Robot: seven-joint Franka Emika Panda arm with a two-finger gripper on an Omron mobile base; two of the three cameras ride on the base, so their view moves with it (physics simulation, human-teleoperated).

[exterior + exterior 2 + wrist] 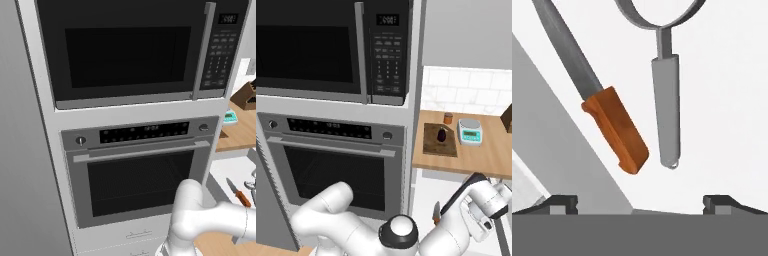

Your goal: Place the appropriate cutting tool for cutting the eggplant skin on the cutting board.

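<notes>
The cutting tool [666, 105], silvery-grey with a ring-shaped head and a short handle, lies on a white surface in the hand view. Its handle end points toward my gripper [642, 202]. The gripper is open, hovering over the tool without touching it, fingertips [562, 202] spread wide and nothing between them. An orange-handled knife [614, 127] lies just left of the tool. In the right base view the brown cutting board [431, 145] rests on the wooden counter with the dark eggplant [442, 134] on it, well beyond my hand [487, 200].
A wall oven [331, 165] and a microwave [321, 45] fill the cabinet on the left. A kitchen scale [470, 131] and a small orange jar [448, 118] stand by the board. A knife block [246, 95] sits at the far right. The knife [238, 193] lies on the lower white surface.
</notes>
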